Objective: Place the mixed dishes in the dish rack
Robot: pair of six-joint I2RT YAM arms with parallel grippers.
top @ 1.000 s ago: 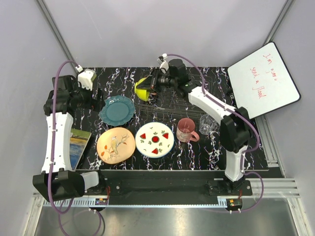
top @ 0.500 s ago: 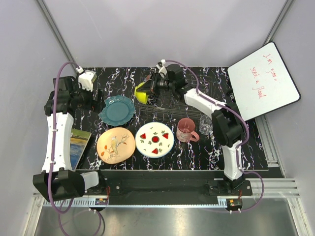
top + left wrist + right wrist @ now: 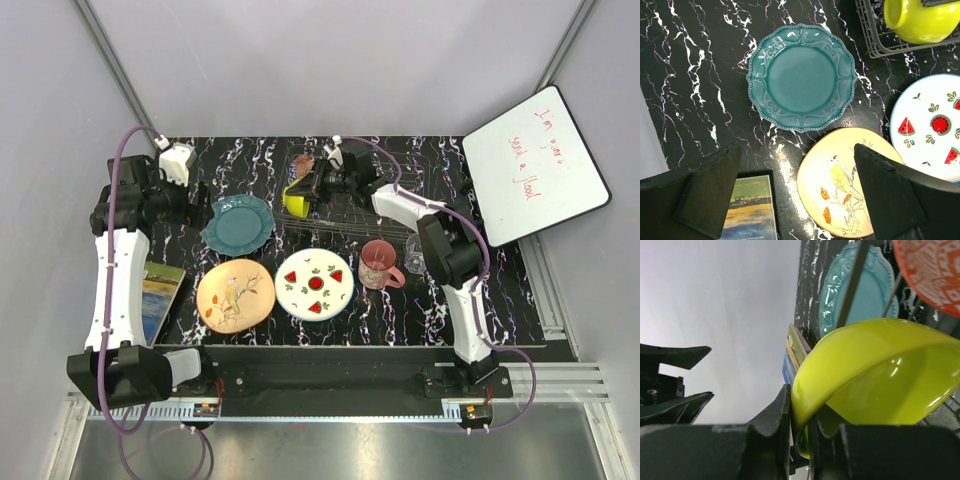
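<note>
Top external: right gripper (image 3: 308, 188) clamps glossy lime-yellow bowl (image 3: 294, 203) at left end of wire dish rack (image 3: 350, 222).
Left gripper (image 3: 797, 155) gapes empty above scalloped teal plate (image 3: 801, 77).

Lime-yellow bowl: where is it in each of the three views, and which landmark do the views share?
Top external: the lime-yellow bowl is upper middle, at the left end of the dark wire dish rack, in the right gripper.
Left wrist: bowl in the top right corner, over the rack's corner.
Right wrist: bowl fills centre and right, rim pinched by the gripper.
Shared landmark: the scalloped teal plate.
</note>
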